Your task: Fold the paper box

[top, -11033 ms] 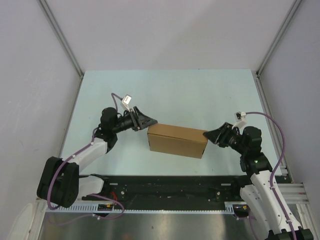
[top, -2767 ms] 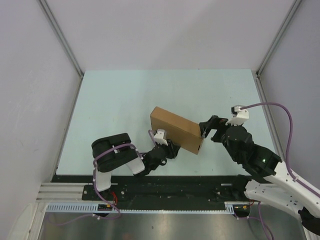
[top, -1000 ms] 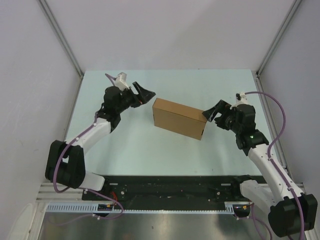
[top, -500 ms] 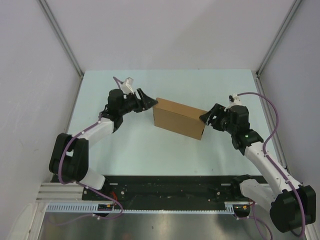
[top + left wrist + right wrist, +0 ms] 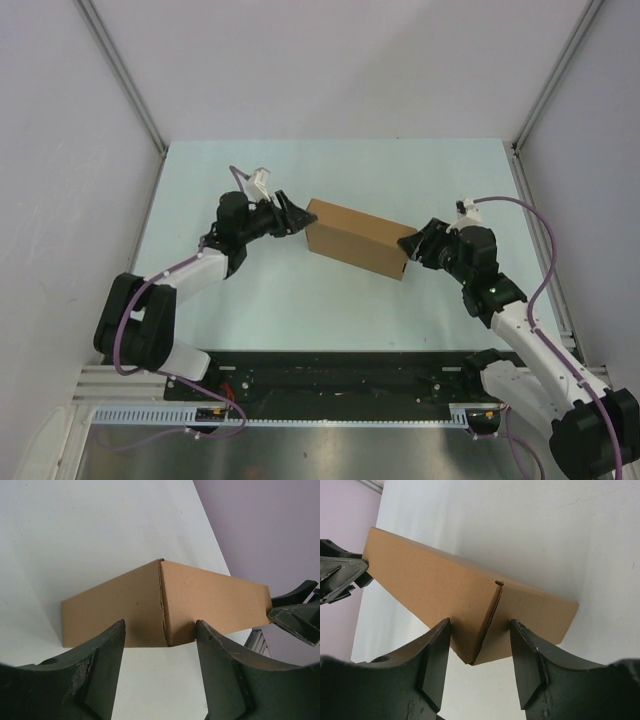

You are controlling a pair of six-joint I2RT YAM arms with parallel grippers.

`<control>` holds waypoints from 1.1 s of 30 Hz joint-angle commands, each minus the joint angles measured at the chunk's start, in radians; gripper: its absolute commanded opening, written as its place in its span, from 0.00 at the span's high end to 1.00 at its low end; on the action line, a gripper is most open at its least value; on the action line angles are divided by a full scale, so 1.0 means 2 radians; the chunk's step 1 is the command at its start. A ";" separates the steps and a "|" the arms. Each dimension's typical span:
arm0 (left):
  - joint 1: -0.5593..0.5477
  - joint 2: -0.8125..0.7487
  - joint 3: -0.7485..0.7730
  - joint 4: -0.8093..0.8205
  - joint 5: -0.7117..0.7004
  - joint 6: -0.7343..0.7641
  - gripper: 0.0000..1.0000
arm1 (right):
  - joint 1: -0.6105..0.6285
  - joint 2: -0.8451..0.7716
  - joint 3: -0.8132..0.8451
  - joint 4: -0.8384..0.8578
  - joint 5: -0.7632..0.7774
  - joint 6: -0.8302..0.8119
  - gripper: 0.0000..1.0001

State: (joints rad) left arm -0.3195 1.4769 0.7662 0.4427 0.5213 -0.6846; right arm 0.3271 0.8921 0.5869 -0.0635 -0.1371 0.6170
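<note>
Near edge: black base rail (image 5: 340, 372) across the front, grey metal strip (image 5: 330, 450) below it.

Left arm (image 5: 185, 272): white links, black joints, purple cable. Angled forward and inward from the left mount.

Right arm (image 5: 525, 330): same build. Angled forward and inward from the right mount.

Right hand (image 5: 410, 245): black, spread wide, well above the desk (image 5: 300, 300), pointed at the nearer, right-end corner of the paper box (image 5: 357, 238). Right wrist view: fingers (image 5: 432, 662) either side of that upright corner edge, cardboard filling the gap, nothing pinched. Contact with the cardboard: cannot tell.

Paper box: plain brown, unprinted, closed into a shallow rectangular block. Flat on the pale green desk at about mid-depth, between the two hands. Skewed, left end farther back, right end nearer. Short slit at the top of the corner seam in the right wrist view.

Left hand (image 5: 298, 214): black, likewise spread wide, well above the desk, at the left-end corner of the box. Left wrist view: fingers (image 5: 97, 670) straddling the corner edge, not closed on it; tip of the right hand visible past the far end of the box. Contact: cannot tell.

Beyond: more pale green desk up to the back edge, then grey-white enclosure walls (image 5: 330, 70) with metal corner posts (image 5: 118, 70).
</note>
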 commanded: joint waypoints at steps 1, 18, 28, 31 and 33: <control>-0.017 -0.044 -0.051 0.002 -0.004 -0.001 0.38 | 0.035 -0.032 -0.033 -0.068 0.042 -0.007 0.47; -0.053 -0.282 -0.244 -0.126 -0.166 -0.050 0.36 | 0.201 -0.138 -0.099 -0.177 0.194 0.067 0.46; -0.053 -0.375 -0.172 -0.202 -0.213 -0.018 0.12 | 0.210 -0.187 -0.049 -0.203 0.232 0.074 0.00; -0.053 -0.341 -0.181 -0.152 -0.200 -0.035 0.11 | 0.184 -0.143 -0.049 -0.178 0.215 0.064 0.00; -0.053 -0.293 -0.197 -0.110 -0.183 -0.058 0.09 | 0.145 -0.113 -0.050 -0.142 0.178 0.052 0.00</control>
State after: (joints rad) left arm -0.4236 0.7662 0.3897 0.1032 0.1261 -0.7525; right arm 0.7120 0.5674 0.4652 -0.4313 0.2798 0.7547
